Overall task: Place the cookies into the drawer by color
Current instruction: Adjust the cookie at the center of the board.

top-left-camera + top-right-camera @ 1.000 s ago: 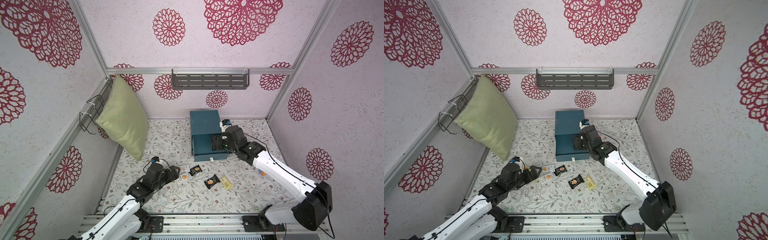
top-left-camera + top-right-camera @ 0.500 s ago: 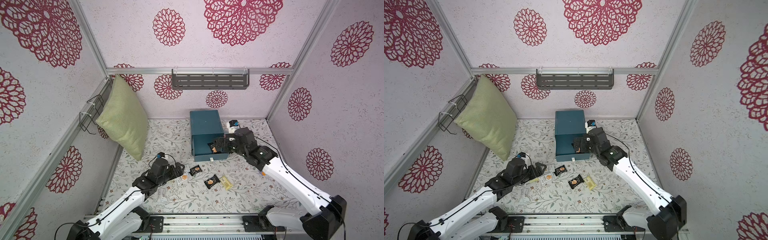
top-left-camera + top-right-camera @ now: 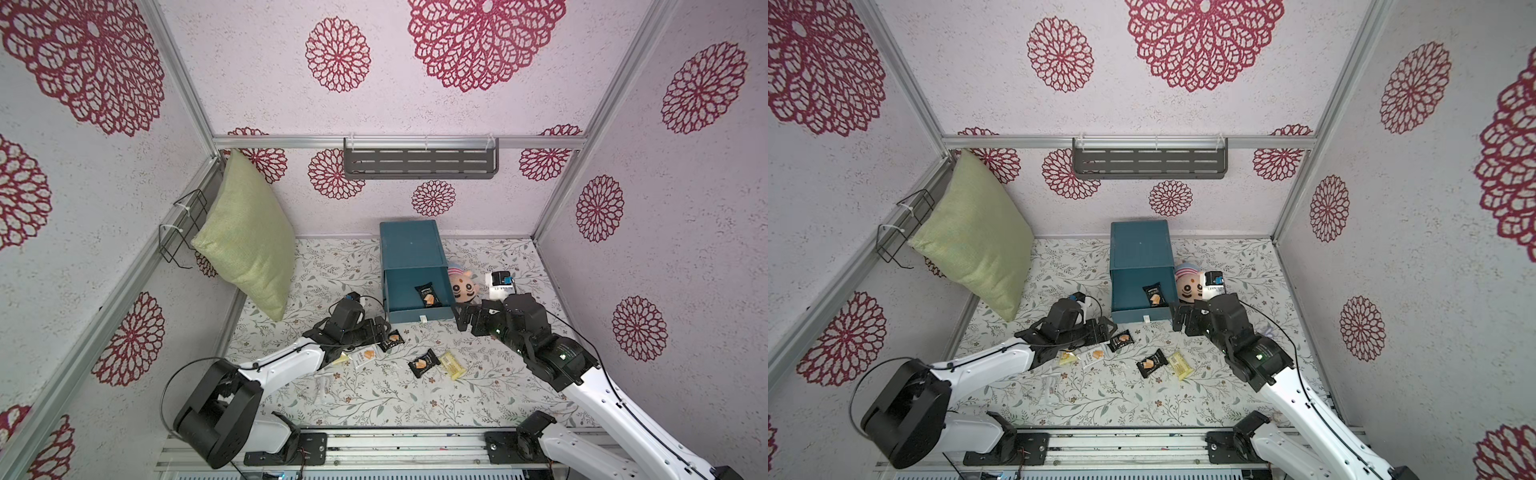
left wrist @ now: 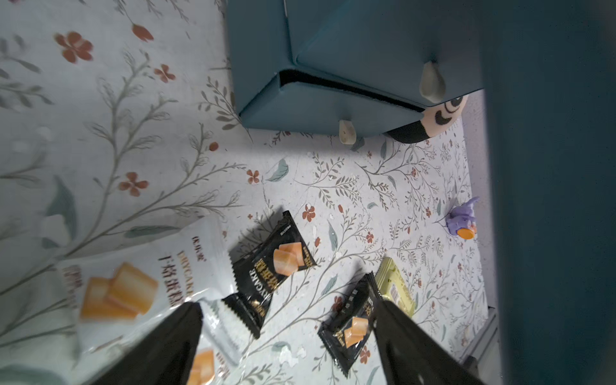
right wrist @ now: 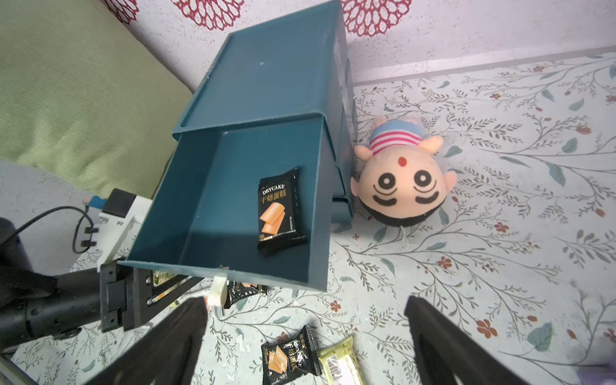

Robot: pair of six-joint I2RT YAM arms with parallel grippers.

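Note:
The teal drawer (image 3: 409,249) (image 3: 1141,251) has its top tray pulled out, with one black cookie (image 3: 428,294) (image 5: 280,210) lying inside. My right gripper (image 3: 465,318) (image 5: 305,313) hangs open and empty by the tray's front right corner. On the floor lie a black cookie (image 3: 392,340) (image 4: 273,266), a white one (image 3: 365,356) (image 4: 133,283), another black one (image 3: 423,363) (image 5: 290,358) and a yellow one (image 3: 452,365) (image 4: 398,288). My left gripper (image 3: 384,328) (image 4: 286,320) is open, low over the first black floor cookie, holding nothing. Another yellow cookie (image 3: 1068,357) peeks from under the left arm.
A pink plush head (image 3: 463,286) (image 5: 400,180) lies against the chest's right side. A small purple figure (image 4: 461,220) stands on the floor to the right. A green pillow (image 3: 249,249) leans on the left wall, and a grey shelf (image 3: 419,162) hangs on the back wall.
My right gripper opened, left the black cookie in the tray and drew back to the front right. My left gripper reached forward to the black cookie near the chest.

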